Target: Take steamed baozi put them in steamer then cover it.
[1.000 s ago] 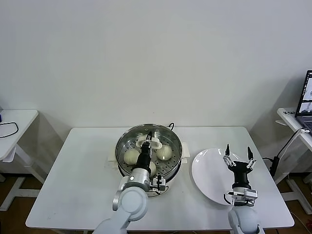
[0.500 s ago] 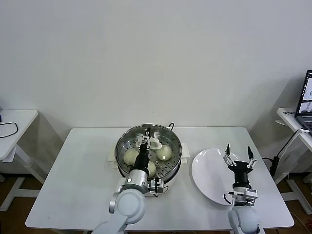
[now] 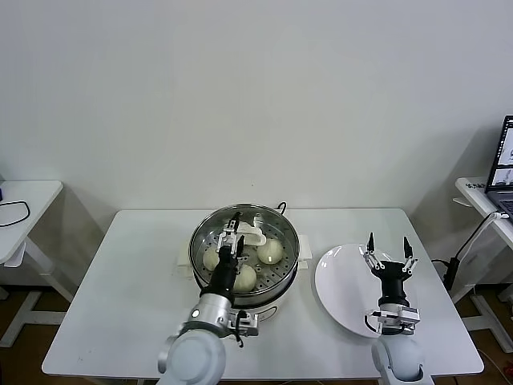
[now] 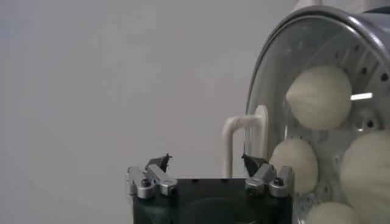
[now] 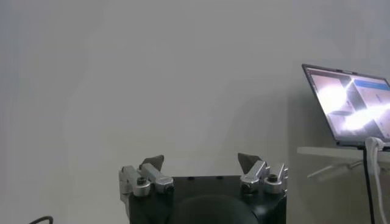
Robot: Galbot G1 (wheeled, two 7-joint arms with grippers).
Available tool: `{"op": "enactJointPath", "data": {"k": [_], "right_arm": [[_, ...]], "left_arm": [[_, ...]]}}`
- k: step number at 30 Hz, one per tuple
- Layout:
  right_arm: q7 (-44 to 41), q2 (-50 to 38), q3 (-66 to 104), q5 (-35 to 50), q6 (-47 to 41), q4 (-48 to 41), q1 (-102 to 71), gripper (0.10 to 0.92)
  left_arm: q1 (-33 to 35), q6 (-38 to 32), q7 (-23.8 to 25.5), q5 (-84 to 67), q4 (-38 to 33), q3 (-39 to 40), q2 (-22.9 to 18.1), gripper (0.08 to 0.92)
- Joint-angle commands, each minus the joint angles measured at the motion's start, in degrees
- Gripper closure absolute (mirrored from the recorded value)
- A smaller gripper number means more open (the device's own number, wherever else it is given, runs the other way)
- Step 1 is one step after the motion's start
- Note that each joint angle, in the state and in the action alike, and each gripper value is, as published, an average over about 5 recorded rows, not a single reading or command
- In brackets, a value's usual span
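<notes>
The steamer (image 3: pixel 197 250) stands mid-table with the glass cover (image 3: pixel 276 233) lying on it, cream handle (image 3: pixel 253 234) on top. Through the glass I see steamed baozi (image 3: pixel 270 250), three in the head view. My left gripper (image 3: pixel 232 235) hovers open over the cover, just on my side of the handle, holding nothing. In the left wrist view the left gripper (image 4: pixel 206 161) is spread wide, with the handle (image 4: pixel 237 131) beyond one fingertip and several baozi (image 4: pixel 320 97) behind the cover (image 4: pixel 268 73). My right gripper (image 3: pixel 387 253) (image 5: pixel 200 161) hangs open and empty.
A white plate (image 3: pixel 341 281) lies on the table right of the steamer, under the right gripper. A laptop (image 3: pixel 505 164) (image 5: pixel 353 103) sits on a side table at far right. Another small table (image 3: pixel 24 200) with a cable stands at the left.
My left gripper has let go of the cover's handle, opened wide and drawn back towards me. The cover stays on the steamer. The right arm has barely shifted.
</notes>
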Motion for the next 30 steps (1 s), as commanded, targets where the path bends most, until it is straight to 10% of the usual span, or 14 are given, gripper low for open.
{"op": "enactJointPath", "data": {"k": [1,8,30], "right_arm": [[-1.35,-1.27,-0.51,2.29,-2.19,0.59,-0.88,0.203],[-2.82,-2.4,-1.09,5.02,-7.27,2.27,-2.6,0.203],[-8.23,-1.53,-1.55,8.26,-4.36,1.29,-5.69,0.203]], "left_arm": [[4.21,-3.02,-9.71,-26.39,-7.18,-10.91,2.39,0.177],[2.17,-15.93,-22.98,-64.92,3.69,-26.13,0.57,0.177],[5.58,-45.91,-17.13,-78.97,28.13,-36.63,-0.36,0.177]]}}
